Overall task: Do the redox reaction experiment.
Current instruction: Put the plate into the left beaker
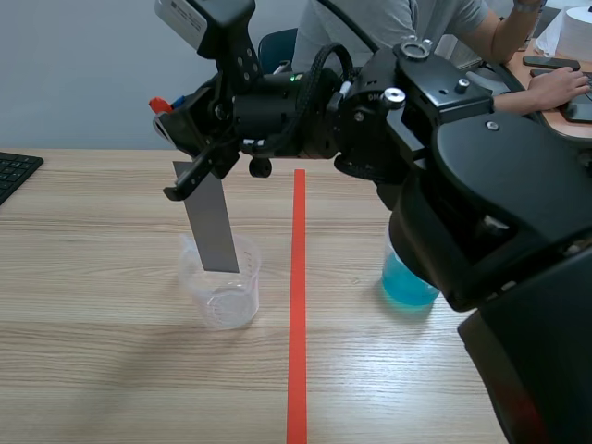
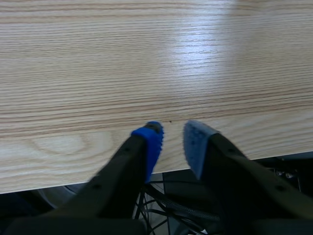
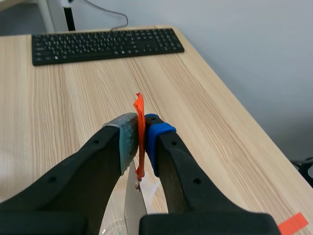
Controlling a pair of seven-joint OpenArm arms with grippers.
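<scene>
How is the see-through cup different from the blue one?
The clear cup looks empty; the blue cup holds blue liquid. The clear cup stands left of the tape line, under the grey strip; the blue cup stands right of it. Both stand upright.

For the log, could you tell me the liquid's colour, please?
The liquid is blue, seen best in the scene view.

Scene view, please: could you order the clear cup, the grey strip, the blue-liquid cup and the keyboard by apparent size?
1. clear cup and grey strip: alike; the cup is wider, the strip taller.
2. blue-liquid cup, partly hidden behind the right arm.
3. keyboard, only a corner in view.
</scene>
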